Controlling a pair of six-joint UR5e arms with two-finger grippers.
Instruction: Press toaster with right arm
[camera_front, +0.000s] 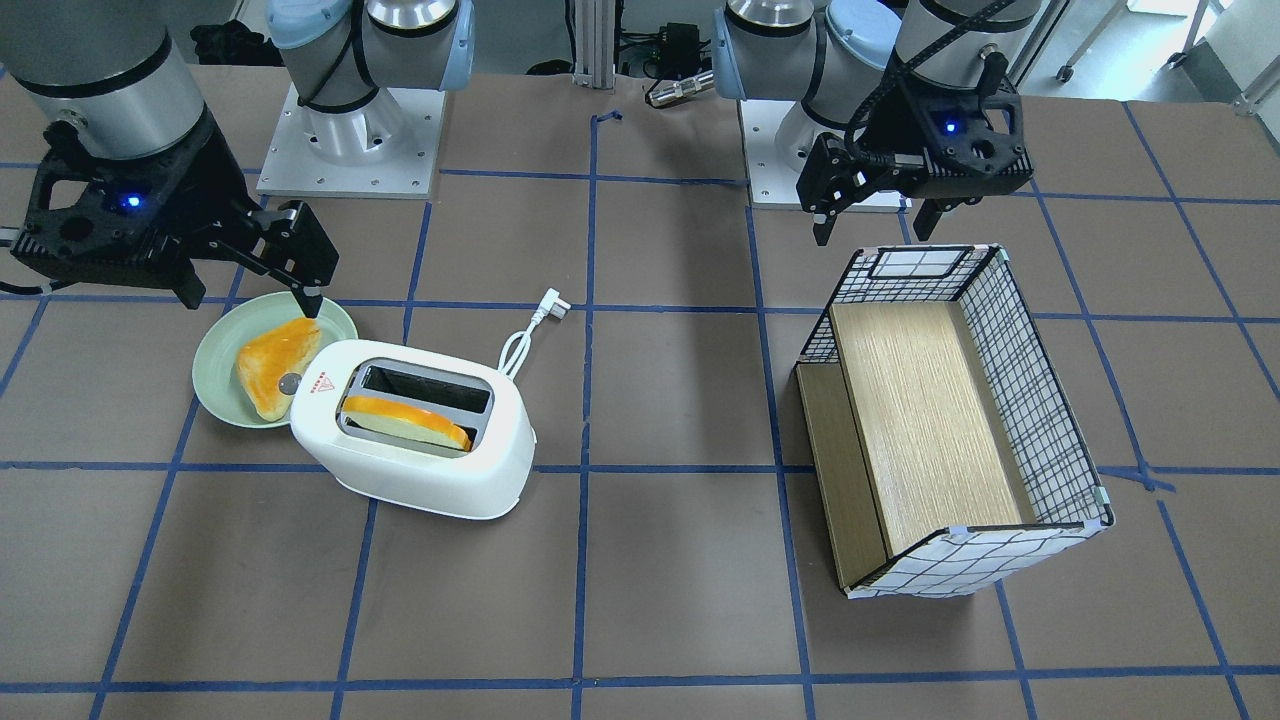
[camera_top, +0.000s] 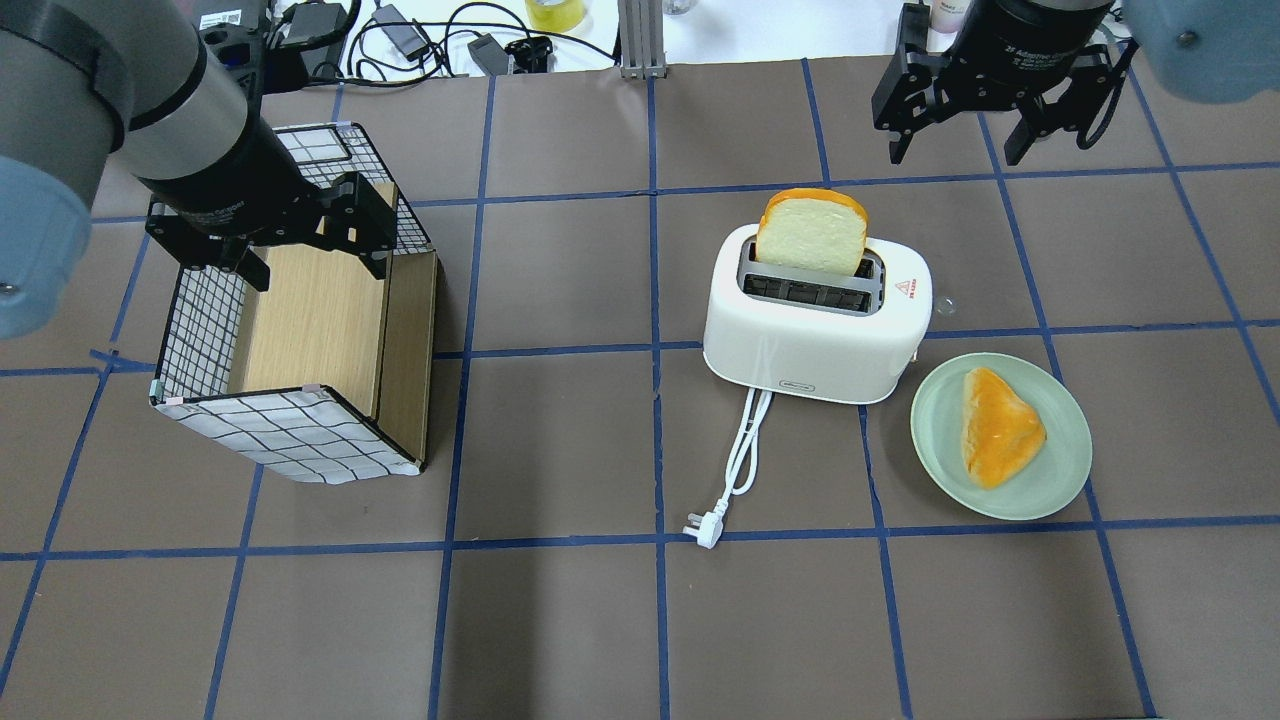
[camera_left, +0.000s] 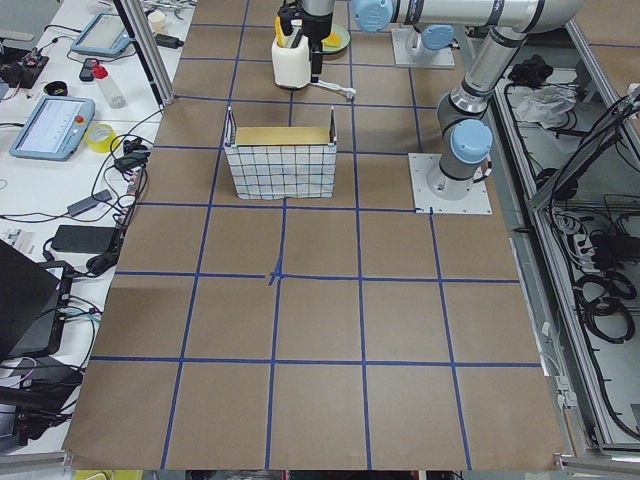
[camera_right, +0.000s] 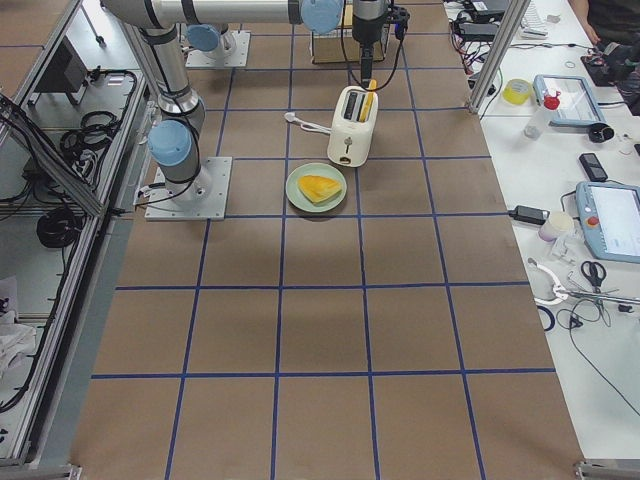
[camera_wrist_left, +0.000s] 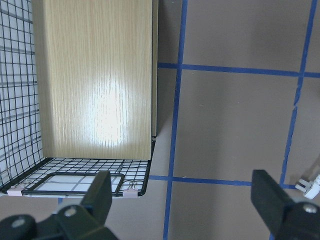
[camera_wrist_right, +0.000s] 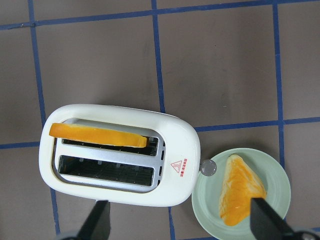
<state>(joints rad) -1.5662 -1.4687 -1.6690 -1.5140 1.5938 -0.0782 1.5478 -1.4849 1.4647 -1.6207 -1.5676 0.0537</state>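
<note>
The white two-slot toaster stands mid-table, and it also shows in the front view and the right wrist view. A bread slice stands in one slot. The grey knob is on the end facing a green plate that holds a second slice. My right gripper is open and empty. It hangs in the air over the plate and the toaster's knob end, apart from both; it also shows in the overhead view. My left gripper is open and empty above the basket.
A wire basket with a wooden floor and checked cloth lies under my left gripper. The toaster's white cord and plug trail toward the robot's side. Blue tape lines cross the brown table.
</note>
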